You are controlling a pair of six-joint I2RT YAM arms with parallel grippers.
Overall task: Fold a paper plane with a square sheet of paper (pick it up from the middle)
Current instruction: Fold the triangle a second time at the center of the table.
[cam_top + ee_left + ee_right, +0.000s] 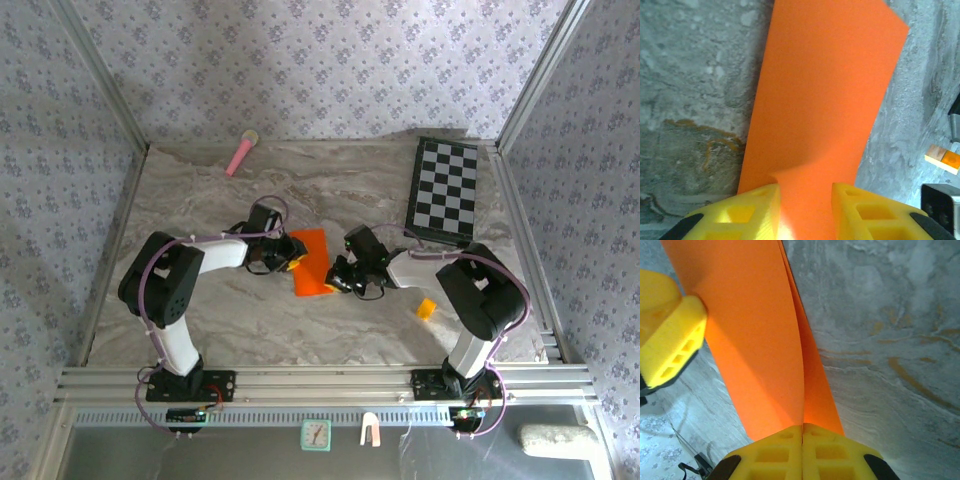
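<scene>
The square sheet of paper (pixel 312 258) is bright orange and lies mid-table, doubled into a long narrow strip. In the right wrist view my right gripper (pixel 802 427) is shut on the sheet's (pixel 750 340) near end, and two layers fan out from the closed fingertips. From above, the right gripper (pixel 334 283) is at the strip's lower right corner. My left gripper (pixel 290 262) is at the strip's left edge. Its yellow fingers (pixel 757 202) stand apart with the sheet (pixel 825 85) running between them, and the paper buckles by the left finger. The paper plane is out of view.
A black-and-white checkerboard (pixel 443 190) lies at the back right. A pink stick (pixel 241 152) rests against the back wall. A small yellow-orange block (pixel 427 308) sits on the marble to the left of the right arm's base. Metal rails frame the table.
</scene>
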